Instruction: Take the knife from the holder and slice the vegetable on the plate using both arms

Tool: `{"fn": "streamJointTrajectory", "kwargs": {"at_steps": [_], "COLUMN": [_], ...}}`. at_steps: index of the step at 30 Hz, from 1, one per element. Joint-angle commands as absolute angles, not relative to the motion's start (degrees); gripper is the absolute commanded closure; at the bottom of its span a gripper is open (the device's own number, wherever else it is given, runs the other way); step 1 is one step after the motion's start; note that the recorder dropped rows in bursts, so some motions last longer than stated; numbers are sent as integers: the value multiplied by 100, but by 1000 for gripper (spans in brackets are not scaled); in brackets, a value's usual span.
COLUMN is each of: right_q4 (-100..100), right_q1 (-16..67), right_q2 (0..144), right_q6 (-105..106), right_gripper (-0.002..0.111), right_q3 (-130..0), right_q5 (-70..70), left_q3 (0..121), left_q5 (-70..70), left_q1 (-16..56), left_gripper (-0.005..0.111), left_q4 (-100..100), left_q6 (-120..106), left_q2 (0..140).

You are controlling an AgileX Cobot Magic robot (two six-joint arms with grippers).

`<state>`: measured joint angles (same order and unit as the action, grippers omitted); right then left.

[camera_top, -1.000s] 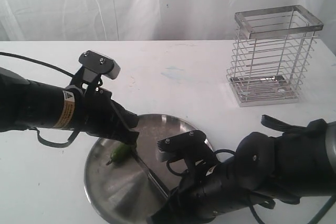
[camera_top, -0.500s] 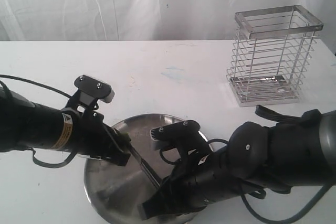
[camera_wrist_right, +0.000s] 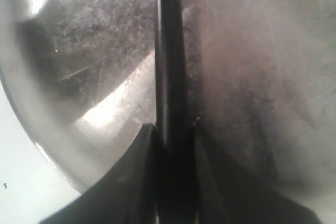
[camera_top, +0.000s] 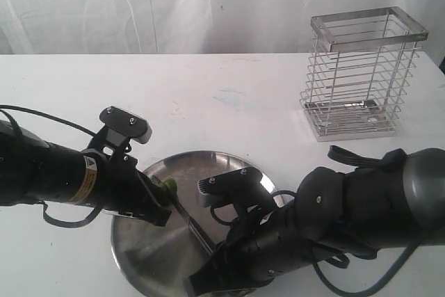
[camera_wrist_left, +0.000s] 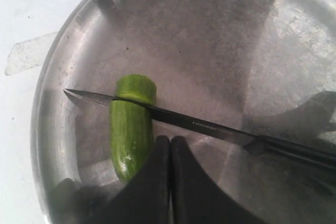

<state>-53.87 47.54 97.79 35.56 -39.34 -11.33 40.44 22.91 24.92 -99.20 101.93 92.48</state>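
**Blade across the green vegetable: a small and slippery thing to cut**

In the exterior view the plate [camera_top: 139,255] lies on the white table [camera_top: 243,95] in the lower middle of the frame. The holder [camera_top: 365,74] stands in the upper right, well apart from it. The vegetable [camera_wrist_left: 131,129] lies on the left part of the plate, and there the left arm hides most of it.

The left wrist view shows it better. The knife [camera_wrist_left: 199,124] lies with its narrow blade across the vegetable near one end, with a short piece beyond the blade. Whether the cut goes fully through cannot be told.

The left gripper [camera_wrist_left: 170,140] has its fingers pressed together with nothing between them. Its tips are just beside the longer part of the vegetable, perhaps touching it. The right gripper [camera_wrist_right: 170,129] is closed on the black handle of the knife, one finger on each side.

The vegetable looks light, round and glossy, so on smooth steel it will probably roll or slide when the blade pushes it. It seems firm, but soft enough for a thin blade. The best place to steady it is the longer part, away from the edge — from above or against its side. The knife is stiff and slim and should be held at the handle only. Such a thin handle may twist between the fingers under pressure.
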Motion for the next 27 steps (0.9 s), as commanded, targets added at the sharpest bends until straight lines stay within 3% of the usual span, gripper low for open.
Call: {"fn": "streamJointTrajectory", "kwargs": {"at_steps": [1,19,27], "right_q4": [-5381,-5299,-5275], "right_q1": [4752,4752,4752], "right_q2": [9780,9777,9777], "right_q6": [3581,3581,3581], "right_gripper": [108,108,108], "right_q3": [-3935,-3935,-3935], "right_q5": [-1174,-1174,-1164], "left_q3": [4007,4281,4271], "left_q5": [2274,2587,2656], "left_q1": [2522,2522,2525], "left_gripper": [107,107,107], "left_q4": [-9764,-8517,-8636], "left_q6": [10062,8989,8989], "left_q2": [9242,9444,10300]}}
